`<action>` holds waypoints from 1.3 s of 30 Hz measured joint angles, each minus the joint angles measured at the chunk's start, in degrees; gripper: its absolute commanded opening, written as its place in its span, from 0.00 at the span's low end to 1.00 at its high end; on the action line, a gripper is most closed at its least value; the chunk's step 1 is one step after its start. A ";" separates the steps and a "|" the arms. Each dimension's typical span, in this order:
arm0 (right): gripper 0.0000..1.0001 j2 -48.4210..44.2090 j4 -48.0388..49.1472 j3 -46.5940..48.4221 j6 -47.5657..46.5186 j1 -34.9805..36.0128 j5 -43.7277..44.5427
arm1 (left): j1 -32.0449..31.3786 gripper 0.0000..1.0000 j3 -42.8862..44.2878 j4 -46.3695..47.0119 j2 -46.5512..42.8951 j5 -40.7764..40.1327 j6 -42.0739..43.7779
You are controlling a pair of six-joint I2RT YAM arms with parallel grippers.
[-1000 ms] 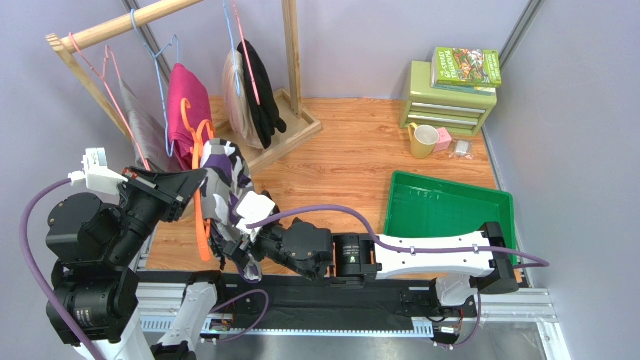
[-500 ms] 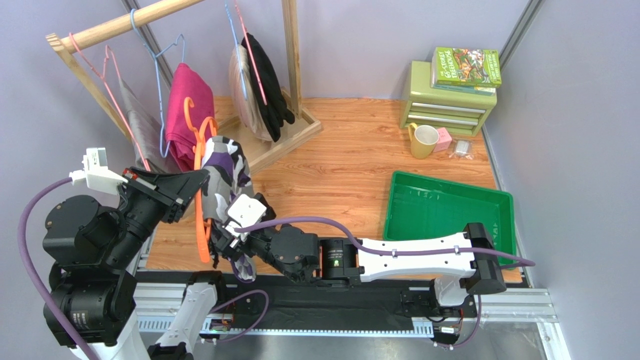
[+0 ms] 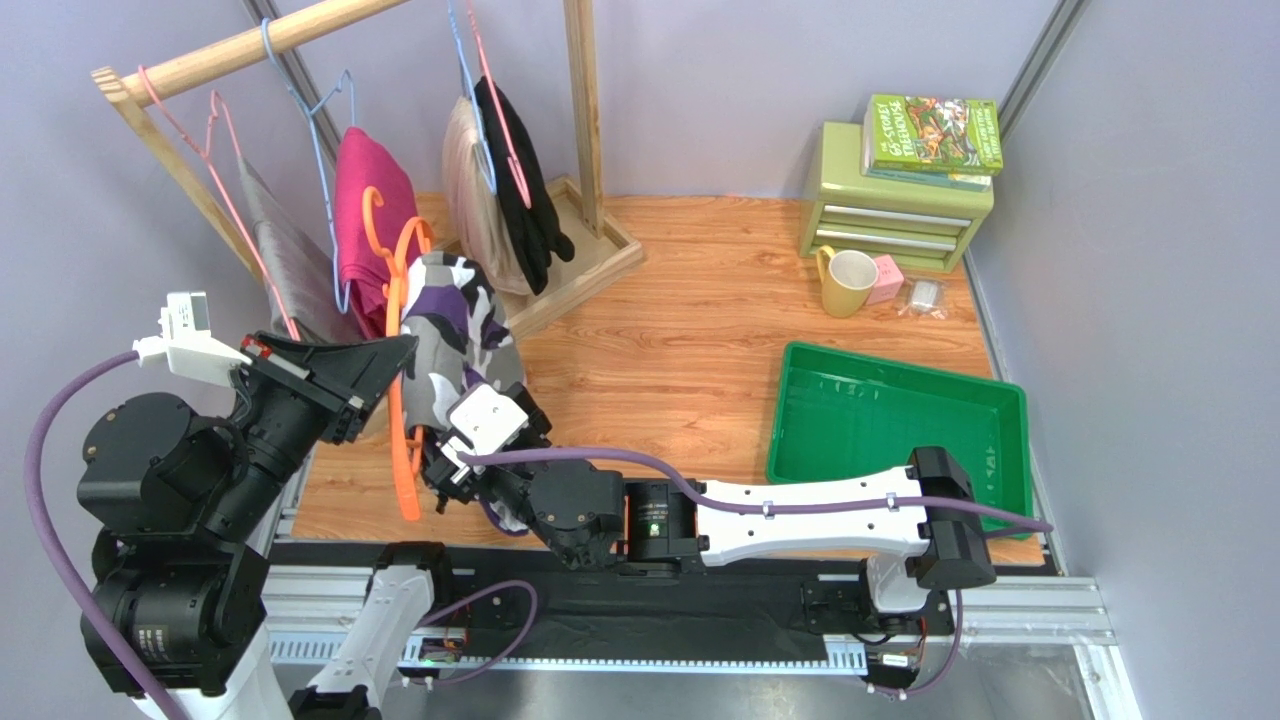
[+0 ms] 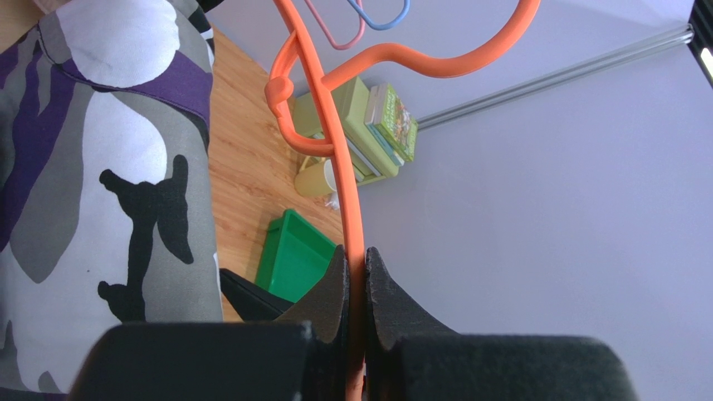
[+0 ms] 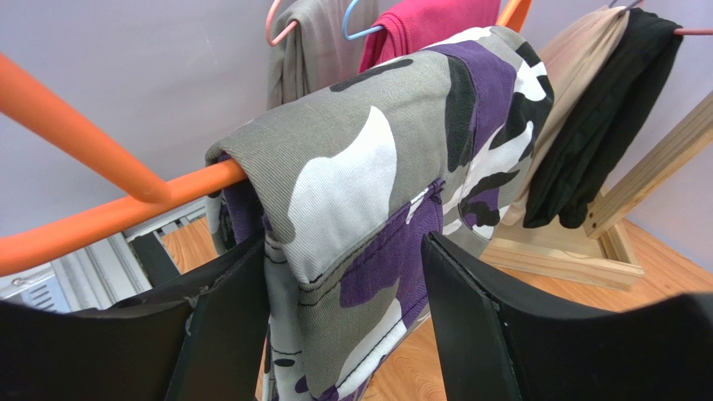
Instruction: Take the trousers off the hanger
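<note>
The camouflage trousers hang folded over the bar of an orange hanger. My left gripper is shut on that hanger's wire and holds it off the rail. In the left wrist view the trousers fill the left side. My right gripper is open, its jaws on either side of the hanging trousers just below the orange bar. The left jaw touches the cloth and the right one stands apart. The magenta trousers hang on a blue hanger on the rail.
A wooden rack holds a grey garment, a beige garment and a black garment. A green tray lies at the right. A green drawer box with a book, and a yellow mug, stand behind it.
My right gripper has moved toward the back along the camouflage trousers, and its arm has shifted further left. The left gripper and hanger have lifted slightly. The rack garments have swung.
</note>
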 measured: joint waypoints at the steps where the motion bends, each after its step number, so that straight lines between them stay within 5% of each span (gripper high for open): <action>1: 0.67 -0.02 0.02 0.00 -0.15 0.00 0.33 | -0.02 0.00 0.02 0.09 0.00 0.00 0.07; 20: 0.75 -1.38 3.30 -2.60 -4.68 -0.07 3.56 | -2.27 0.00 0.02 0.42 0.00 -0.52 1.31; 31: 0.65 0.46 9.05 -2.29 -7.74 -1.38 5.18 | -2.27 0.00 0.02 2.05 0.00 -0.31 1.20; 39: 0.46 4.48 15.43 -0.28 -11.34 -1.75 6.14 | -2.60 0.00 0.00 2.56 -0.11 -0.11 1.18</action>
